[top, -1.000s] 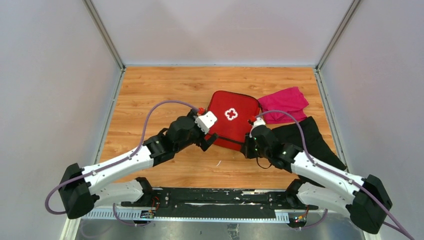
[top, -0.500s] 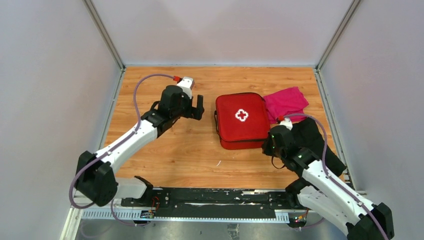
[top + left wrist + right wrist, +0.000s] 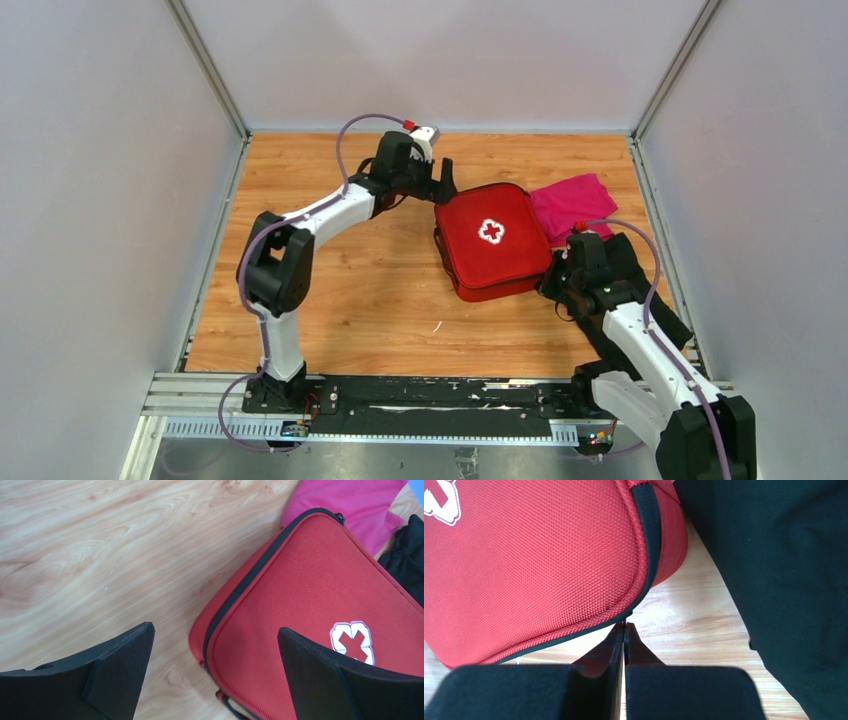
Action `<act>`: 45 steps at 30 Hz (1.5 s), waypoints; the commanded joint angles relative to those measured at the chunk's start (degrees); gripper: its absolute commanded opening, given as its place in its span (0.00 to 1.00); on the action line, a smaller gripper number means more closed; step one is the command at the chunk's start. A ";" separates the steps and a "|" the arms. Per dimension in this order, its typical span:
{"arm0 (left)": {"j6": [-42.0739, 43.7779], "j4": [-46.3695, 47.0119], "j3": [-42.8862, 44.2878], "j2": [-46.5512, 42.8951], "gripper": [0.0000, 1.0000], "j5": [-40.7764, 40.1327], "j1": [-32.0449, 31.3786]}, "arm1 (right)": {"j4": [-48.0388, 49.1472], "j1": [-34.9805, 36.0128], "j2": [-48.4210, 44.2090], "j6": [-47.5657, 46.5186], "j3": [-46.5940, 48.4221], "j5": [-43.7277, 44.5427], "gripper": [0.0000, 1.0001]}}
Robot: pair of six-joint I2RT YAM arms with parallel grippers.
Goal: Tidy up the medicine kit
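Observation:
The medicine kit, a red zip case with a white cross, lies closed and turned askew right of the table's middle. My left gripper is open at the kit's far left corner; in the left wrist view its jaws straddle that corner of the kit. My right gripper is at the kit's near right corner. In the right wrist view its jaws are pressed together, their tips pinching the thin zip pull at the black edge of the kit.
A magenta cloth lies behind the kit's right side, also in the left wrist view. A black cloth lies under my right arm, by the right wall. Grey walls enclose the wooden table.
The kit has been dragged right and turned with my right gripper on its corner. My left arm swung from the kit's near left side to its far left corner.

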 commanded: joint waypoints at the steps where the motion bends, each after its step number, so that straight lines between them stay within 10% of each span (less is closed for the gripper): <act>1: 0.45 5.37 4.70 5.84 1.00 7.80 0.30 | 0.49 -1.12 0.18 -3.46 1.54 -5.34 0.00; 11: -1.77 8.48 3.90 11.26 0.91 18.08 -1.15 | 0.98 -1.36 1.81 -5.98 2.12 -7.41 0.00; 23: -5.00 8.70 -11.79 -2.83 0.87 17.44 -1.22 | 2.74 -1.20 14.00 -9.41 8.75 -13.14 0.00; 45: 10.12 -14.94 -28.67 -37.93 1.00 -10.50 -0.66 | 5.04 5.05 43.50 -19.23 33.52 -17.42 0.00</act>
